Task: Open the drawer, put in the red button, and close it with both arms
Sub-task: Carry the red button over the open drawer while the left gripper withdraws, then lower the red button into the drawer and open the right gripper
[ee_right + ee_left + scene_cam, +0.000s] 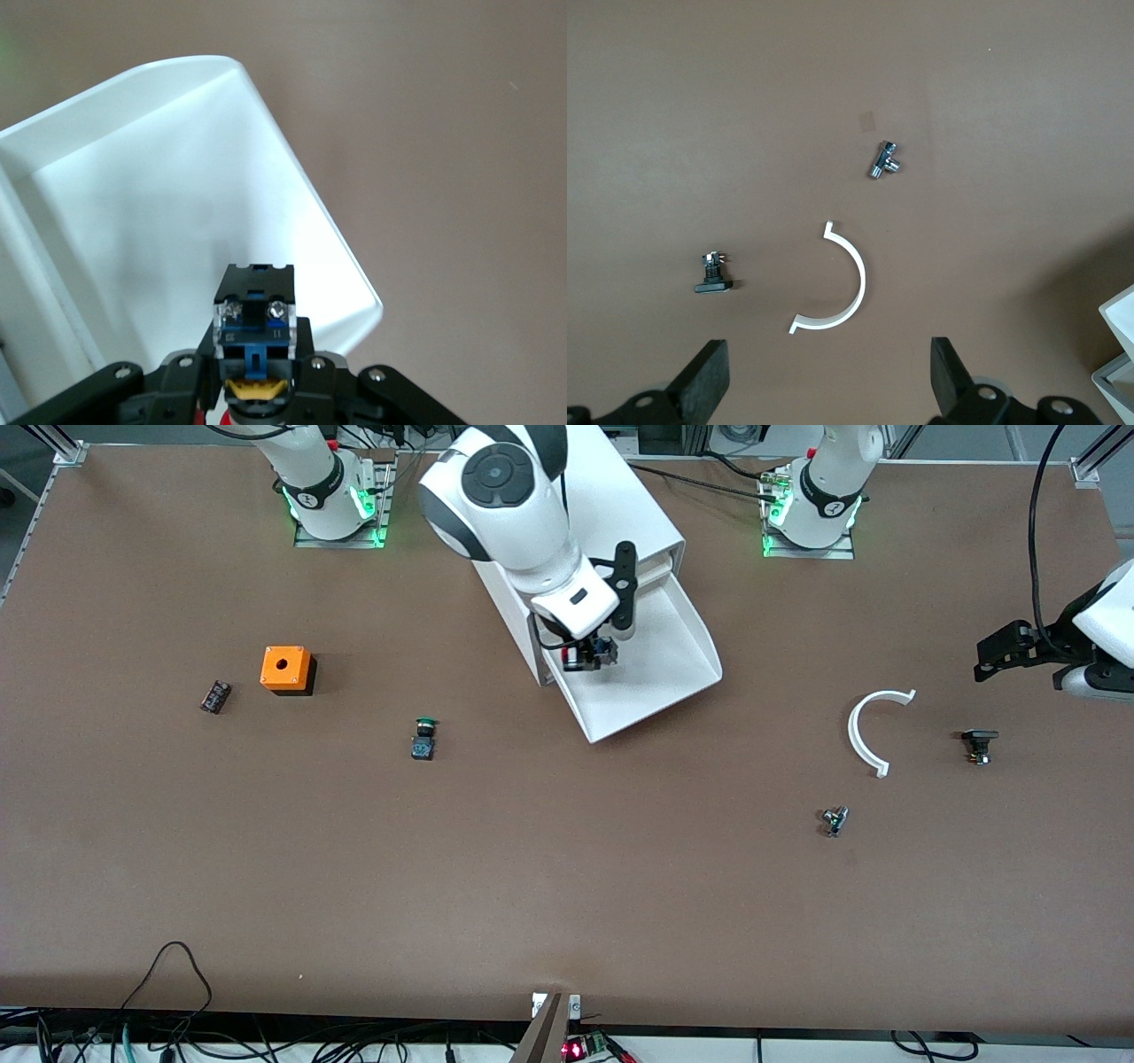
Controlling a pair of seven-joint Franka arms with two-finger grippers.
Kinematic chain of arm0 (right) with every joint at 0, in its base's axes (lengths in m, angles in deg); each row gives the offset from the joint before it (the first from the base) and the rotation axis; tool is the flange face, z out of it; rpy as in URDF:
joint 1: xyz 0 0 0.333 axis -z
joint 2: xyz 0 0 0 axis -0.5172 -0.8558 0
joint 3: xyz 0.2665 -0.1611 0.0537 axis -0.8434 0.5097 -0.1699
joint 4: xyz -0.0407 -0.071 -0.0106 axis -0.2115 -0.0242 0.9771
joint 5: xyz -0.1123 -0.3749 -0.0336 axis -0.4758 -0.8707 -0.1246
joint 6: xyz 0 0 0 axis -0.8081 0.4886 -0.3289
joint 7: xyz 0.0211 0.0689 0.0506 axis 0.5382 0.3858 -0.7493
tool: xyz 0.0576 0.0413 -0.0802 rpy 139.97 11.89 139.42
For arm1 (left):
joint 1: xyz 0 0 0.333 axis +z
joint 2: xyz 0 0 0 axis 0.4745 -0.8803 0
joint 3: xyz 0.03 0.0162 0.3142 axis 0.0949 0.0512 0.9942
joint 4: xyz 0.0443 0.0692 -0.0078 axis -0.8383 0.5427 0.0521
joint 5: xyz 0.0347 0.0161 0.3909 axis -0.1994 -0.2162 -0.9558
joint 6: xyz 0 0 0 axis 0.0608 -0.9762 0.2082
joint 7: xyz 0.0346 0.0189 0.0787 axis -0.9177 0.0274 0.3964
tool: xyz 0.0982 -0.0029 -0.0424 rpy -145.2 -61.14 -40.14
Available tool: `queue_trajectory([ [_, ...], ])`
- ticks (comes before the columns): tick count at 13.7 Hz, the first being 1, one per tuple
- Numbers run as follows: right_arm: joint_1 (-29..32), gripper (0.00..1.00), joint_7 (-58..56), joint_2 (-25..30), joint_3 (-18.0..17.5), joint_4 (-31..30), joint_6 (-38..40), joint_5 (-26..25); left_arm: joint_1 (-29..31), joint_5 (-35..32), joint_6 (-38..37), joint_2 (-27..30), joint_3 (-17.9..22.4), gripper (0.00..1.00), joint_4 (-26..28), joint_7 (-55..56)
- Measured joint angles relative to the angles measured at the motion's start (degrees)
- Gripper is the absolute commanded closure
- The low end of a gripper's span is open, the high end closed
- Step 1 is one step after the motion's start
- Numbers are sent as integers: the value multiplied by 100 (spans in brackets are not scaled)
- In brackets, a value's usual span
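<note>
Right gripper (595, 654) clenched on the small red-capped push-button (585, 656), directly above the pulled-out shallow white plastic drawer (673, 657). Releasing high risks a bounce-out. Left gripper (829, 376) waits, fingers spread.

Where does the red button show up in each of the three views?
Front view: the red button is held in the right gripper over the open drawer.
Left wrist view: not in it; only a white corner at the picture's edge.
Right wrist view: its bluish base between the gripper's fingers.
Shared landmark: the drawer, in front and right wrist views.
</note>
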Motion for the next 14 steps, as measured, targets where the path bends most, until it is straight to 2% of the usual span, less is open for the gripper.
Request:
queue_trajectory([
  [7,-574,82,-437,-440,19,71,46,-484,-2,-6,5,-13,-1,0,16,7],
  [10,-802,80,-448,-731,44,170,-10,-961,-2,-6,13,-13,-1,0,16,8],
  [11,-853,76,-449,-816,47,173,9,-993,-2,-6,15,-12,-1,0,16,8],
  [12,-899,65,-451,-896,48,171,26,-998,-2,-6,17,-13,-1,0,16,8],
  [13,-941,42,-451,-952,59,172,24,-1005,-2,-7,17,-16,-1,0,16,8],
  [14,-967,1,-451,-971,100,184,8,-1015,-2,-31,17,-20,-1,0,16,8],
])
